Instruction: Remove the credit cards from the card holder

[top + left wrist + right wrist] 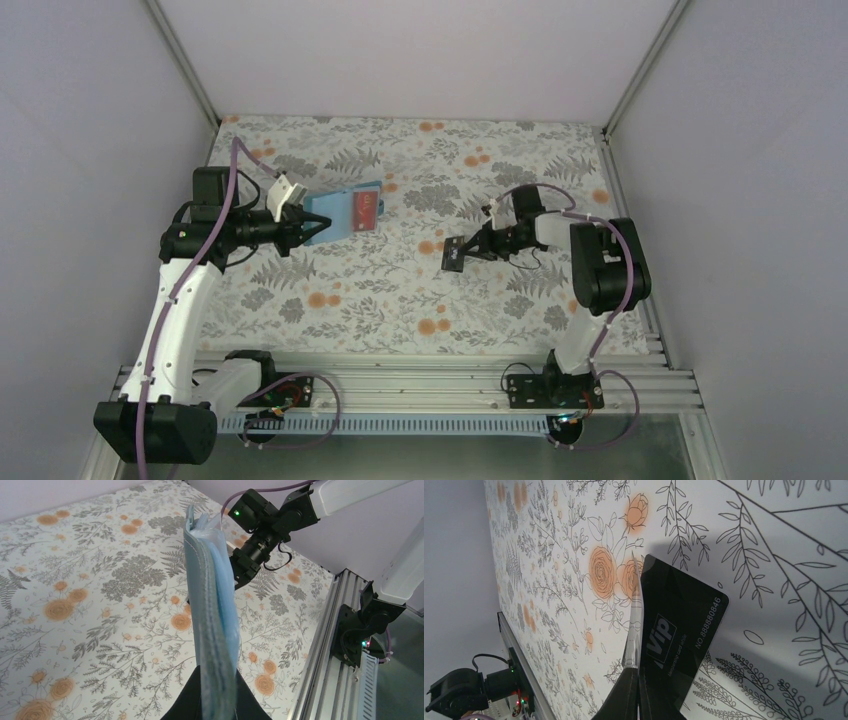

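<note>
My left gripper [305, 226] is shut on the near edge of the teal-blue card holder [342, 212] and holds it above the cloth. A bright red card [366, 209] shows on its inner face. In the left wrist view the holder [212, 605] stands edge-on between my fingers [186, 700]. My right gripper [472, 247] is shut on the black card [455, 259], apart from the holder, low over the cloth. In the right wrist view the black card [679, 625] bears pale "VIP" lettering and sticks out from the gripper [638, 677]. The pale card with the red disc is hidden.
A floral cloth [400, 290] with orange flowers covers the table. Grey walls stand on three sides. An aluminium rail [400, 385] with the arm bases runs along the near edge. The right arm [265, 525] shows beyond the holder in the left wrist view.
</note>
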